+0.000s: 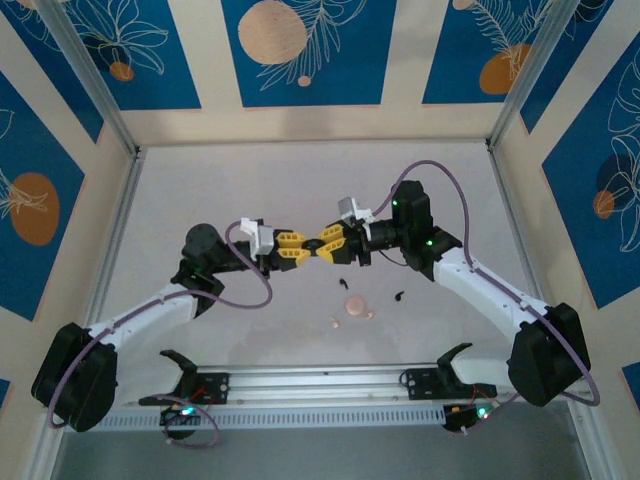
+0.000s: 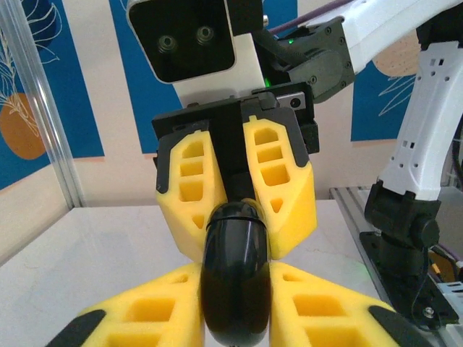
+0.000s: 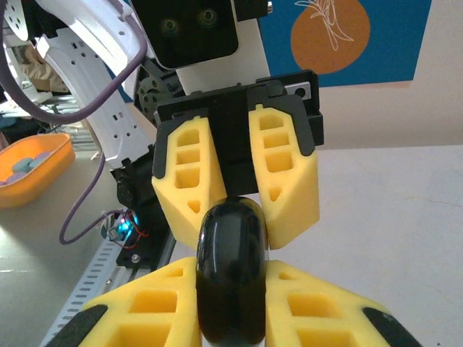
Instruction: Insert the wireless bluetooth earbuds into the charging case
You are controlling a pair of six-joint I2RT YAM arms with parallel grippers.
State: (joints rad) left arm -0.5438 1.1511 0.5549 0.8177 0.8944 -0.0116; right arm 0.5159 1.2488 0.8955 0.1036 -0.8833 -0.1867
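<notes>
Tabletop [image 1: 200,190], case [image 1: 314,246] between left gripper [image 1: 303,249], right gripper [image 1: 326,242]

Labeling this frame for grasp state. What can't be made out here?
1. Top external: the black case is mostly covered by the yellow fingers of the left gripper and right gripper; lid open or shut is unreadable.
2. Both wrist views: the case's near end is cut off by the bottom edge, and fingers cover its sides.
3. Top external: the black earbuds and pink pieces are too small; pink buds cannot be told from a case.
</notes>
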